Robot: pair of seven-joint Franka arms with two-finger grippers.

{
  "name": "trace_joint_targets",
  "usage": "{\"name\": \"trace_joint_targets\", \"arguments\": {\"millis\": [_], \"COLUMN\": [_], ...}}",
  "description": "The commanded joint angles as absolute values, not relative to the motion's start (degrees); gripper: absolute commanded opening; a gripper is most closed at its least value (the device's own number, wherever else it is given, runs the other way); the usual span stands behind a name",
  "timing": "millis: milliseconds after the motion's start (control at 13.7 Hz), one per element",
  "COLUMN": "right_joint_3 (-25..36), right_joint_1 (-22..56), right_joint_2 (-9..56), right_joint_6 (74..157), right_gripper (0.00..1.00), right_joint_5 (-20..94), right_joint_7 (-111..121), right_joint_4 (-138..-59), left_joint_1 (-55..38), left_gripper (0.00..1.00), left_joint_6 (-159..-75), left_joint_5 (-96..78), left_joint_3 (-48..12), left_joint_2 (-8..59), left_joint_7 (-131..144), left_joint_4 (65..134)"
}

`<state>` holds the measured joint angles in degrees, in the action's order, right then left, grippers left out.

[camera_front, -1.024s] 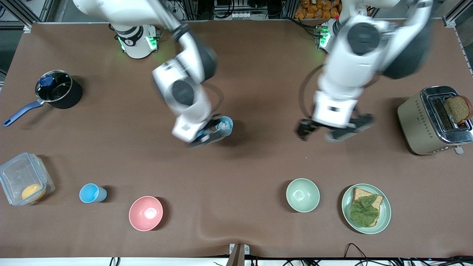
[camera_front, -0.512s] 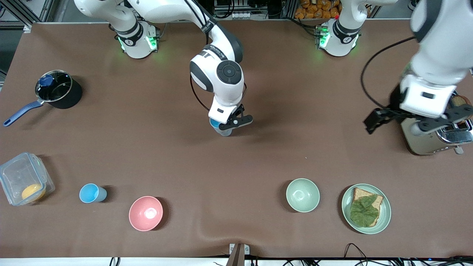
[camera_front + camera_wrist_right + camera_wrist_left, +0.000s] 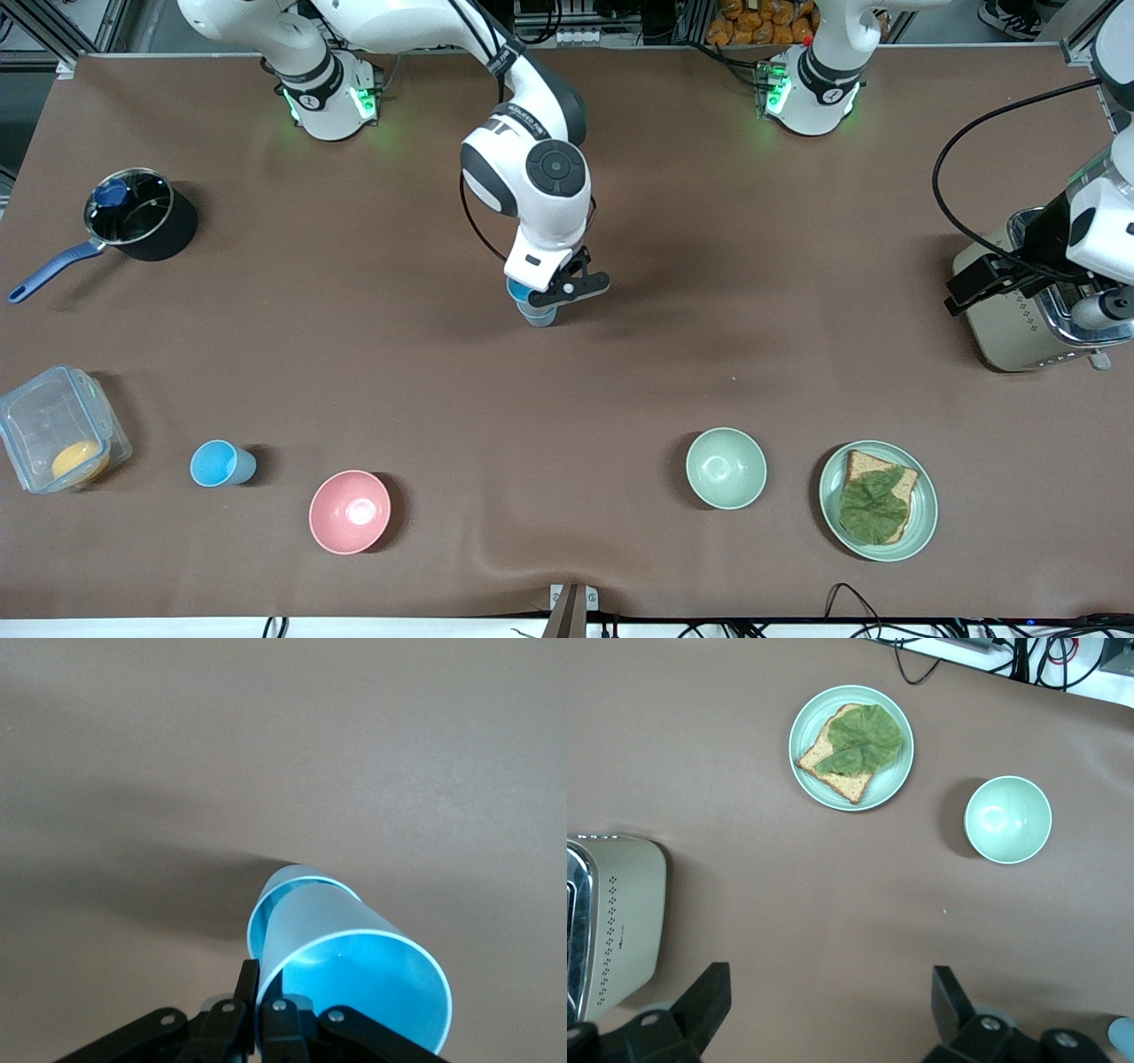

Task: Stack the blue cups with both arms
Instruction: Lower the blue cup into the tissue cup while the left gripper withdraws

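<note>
My right gripper (image 3: 537, 298) is shut on the rim of a blue cup (image 3: 517, 291) at the table's middle. In the right wrist view one finger (image 3: 248, 988) is outside the wall of this blue cup (image 3: 354, 979) and one is inside. The held cup sits tilted in the mouth of a second blue cup (image 3: 285, 883) that stands on the table (image 3: 539, 317). A third blue cup (image 3: 221, 463) stands alone near the front camera, toward the right arm's end. My left gripper (image 3: 1038, 299) is open and empty, up over the toaster's edge (image 3: 828, 1010).
A toaster (image 3: 1010, 301) with a bread slice stands at the left arm's end. A pale green bowl (image 3: 726, 468), a plate with bread and lettuce (image 3: 921, 514) and a pink bowl (image 3: 349, 511) lie near the front. A pot (image 3: 142, 217) and a clear box (image 3: 53, 439) are at the right arm's end.
My left arm has swung from the table's middle to the toaster, gripper open. My right gripper has moved over the middle cup and settled there with its cup.
</note>
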<state>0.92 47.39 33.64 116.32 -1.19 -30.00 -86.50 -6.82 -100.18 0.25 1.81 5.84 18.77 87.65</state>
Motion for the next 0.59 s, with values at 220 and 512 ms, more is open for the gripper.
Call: {"name": "trace_joint_targets", "arguments": {"millis": [220, 512], "right_joint_3": [0.88, 0.88], "right_joint_1": [47.99, 47.99], "right_joint_2": [33.84, 34.01], "right_joint_6": [115.93, 115.84], "right_gripper": [0.00, 1.00], "right_joint_5": [-1.67, -1.32], "right_joint_7": [-32.17, -36.56], "right_joint_4": [-86.57, -86.40], "left_joint_1": [-6.68, -6.68], "left_gripper": [1.00, 1.00], "left_joint_6": [-96.50, -96.42], "left_joint_5": [-0.35, -0.61], "left_joint_3": [1.14, 0.70], "left_joint_2": [3.52, 3.52], "left_joint_7": [16.17, 16.44], "left_joint_4": [87.10, 87.01]}}
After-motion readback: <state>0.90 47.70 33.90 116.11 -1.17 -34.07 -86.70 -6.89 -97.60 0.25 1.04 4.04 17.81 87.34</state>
